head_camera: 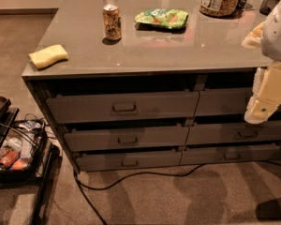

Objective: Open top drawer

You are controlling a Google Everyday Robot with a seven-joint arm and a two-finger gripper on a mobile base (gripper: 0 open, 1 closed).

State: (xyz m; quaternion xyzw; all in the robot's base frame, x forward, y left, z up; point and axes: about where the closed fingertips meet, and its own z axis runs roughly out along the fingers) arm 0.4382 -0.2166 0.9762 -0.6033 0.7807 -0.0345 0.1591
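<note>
The top drawer [84, 108] looks rigid, probably weighty; take its central handle [124, 108] (small, rectangular). The pincer [262, 108] hangs at three o'clock, well apart; it is fully open.

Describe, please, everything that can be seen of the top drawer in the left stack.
The top drawer shows a wide, flat, grey-brown front, the tallest in its column, directly under the counter top. Its surface looks smooth and plain, perhaps laminate. A small rectangular pull handle sits at its centre. It appears shut, with a dark gap above it. Nothing touches it: the gripper hangs to its right, before the other stack, apart from the handle.
</note>
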